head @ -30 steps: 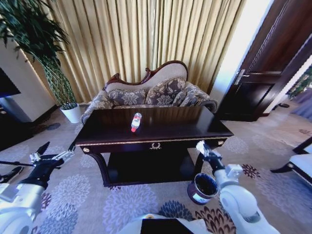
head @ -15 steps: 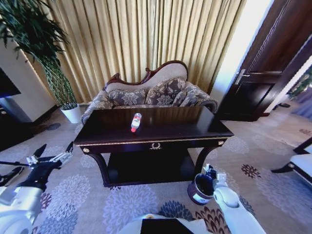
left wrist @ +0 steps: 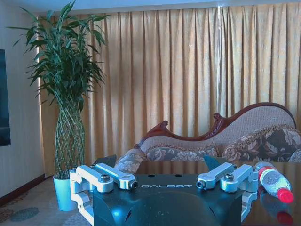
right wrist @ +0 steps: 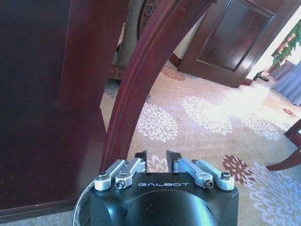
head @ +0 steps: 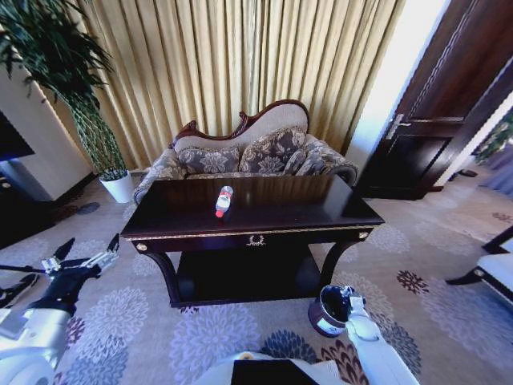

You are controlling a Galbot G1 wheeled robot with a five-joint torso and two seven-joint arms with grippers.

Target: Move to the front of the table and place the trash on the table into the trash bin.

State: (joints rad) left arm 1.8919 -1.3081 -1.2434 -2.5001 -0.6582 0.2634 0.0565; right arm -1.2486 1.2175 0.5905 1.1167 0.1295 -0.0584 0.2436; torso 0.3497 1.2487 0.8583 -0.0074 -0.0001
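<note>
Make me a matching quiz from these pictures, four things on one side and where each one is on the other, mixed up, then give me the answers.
Things:
1. clear plastic bottle with red cap
2. small round dark brown trash bin
3. left gripper
4. right gripper

Places:
A. on the carpet by the table's front right leg
B. low, right above the bin's rim
C. lying on top of the dark glossy wooden table
D. out in the air off the table's left end, fingers spread

Pairs: 1-C, 2-A, 3-D, 4-B

Left hand [head: 86, 253] spread, right hand [right wrist: 156, 159] slightly open
</note>
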